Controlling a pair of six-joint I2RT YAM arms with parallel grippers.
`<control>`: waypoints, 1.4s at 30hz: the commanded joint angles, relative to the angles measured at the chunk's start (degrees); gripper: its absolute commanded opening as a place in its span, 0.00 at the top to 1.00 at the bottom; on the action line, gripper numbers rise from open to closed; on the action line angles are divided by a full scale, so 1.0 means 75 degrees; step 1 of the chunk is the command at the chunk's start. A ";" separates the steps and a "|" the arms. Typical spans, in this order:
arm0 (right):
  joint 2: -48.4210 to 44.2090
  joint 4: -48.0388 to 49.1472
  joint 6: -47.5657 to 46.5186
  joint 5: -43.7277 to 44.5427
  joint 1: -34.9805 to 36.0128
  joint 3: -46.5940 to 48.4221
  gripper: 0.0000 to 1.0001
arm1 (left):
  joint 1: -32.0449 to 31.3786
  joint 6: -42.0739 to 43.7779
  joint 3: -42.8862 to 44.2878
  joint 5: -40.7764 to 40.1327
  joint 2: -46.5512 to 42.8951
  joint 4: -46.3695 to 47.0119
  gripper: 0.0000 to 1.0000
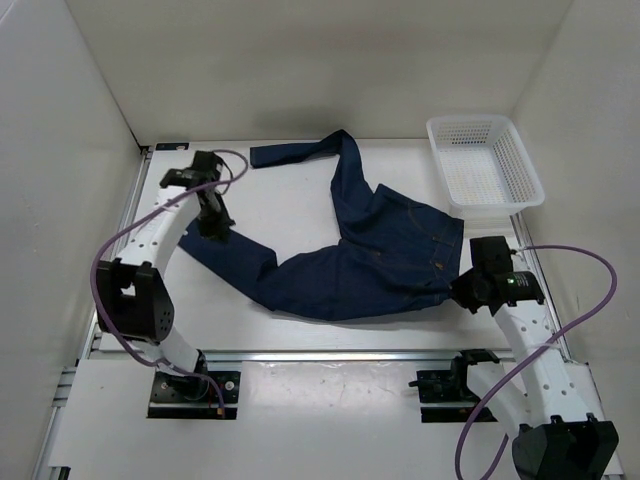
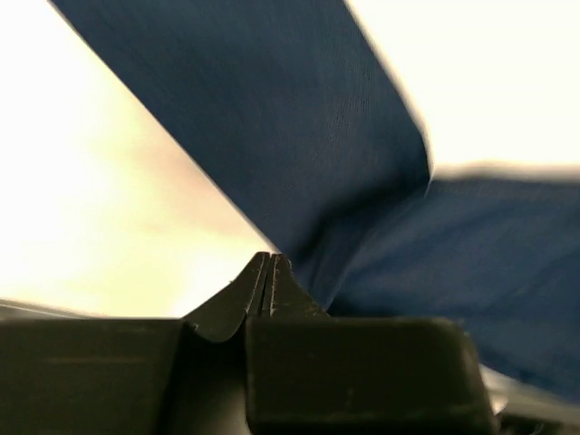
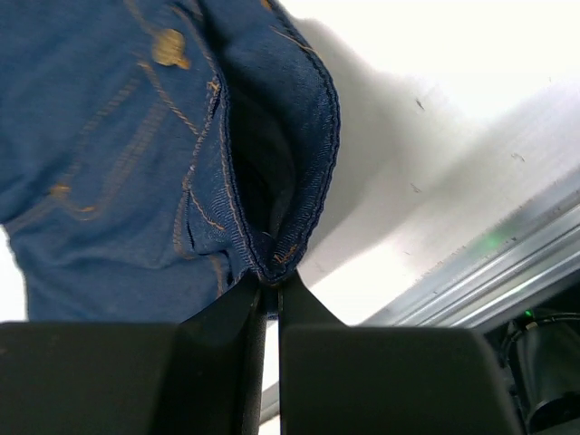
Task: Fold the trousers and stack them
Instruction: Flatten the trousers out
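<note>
Trousers [image 2: 299, 136] smear into blur in the left wrist view, running off its edges; from above, the left claw [image 2: 270, 272] is shut in the air above them and the right claw [image 3: 270, 294] meets their waist end.

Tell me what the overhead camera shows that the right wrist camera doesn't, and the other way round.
Only overhead: the whole trousers sprawled on the table, the left gripper above one leg's end, a white basket far right. Only right wrist: a tan stud and the folded waistband close up. Both: the right gripper shut on the trousers' waist end.
</note>
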 commanded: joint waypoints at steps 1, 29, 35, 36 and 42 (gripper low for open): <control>0.0121 0.0077 -0.0133 0.0476 -0.0044 0.0601 0.99 | 0.0748 -0.0114 0.0833 -0.0836 0.0353 0.0147 0.90; 0.0145 0.0452 -0.0602 -0.0542 -0.0114 0.0414 0.99 | 0.0632 -0.0677 0.4220 -0.1434 0.4842 -0.0449 0.31; 0.0216 0.0452 -0.0672 -0.0543 -0.0114 0.0344 0.99 | 0.0632 -0.0677 0.4891 -0.1352 0.5675 -0.0743 0.31; 0.0216 0.0452 -0.0672 -0.0543 -0.0114 0.0344 0.99 | 0.0632 -0.0677 0.4891 -0.1352 0.5676 -0.0744 0.32; 0.0134 0.0452 -0.0672 -0.0614 -0.0114 0.0344 0.99 | 0.0632 -0.0595 0.4107 -0.1446 0.5292 -0.0592 0.86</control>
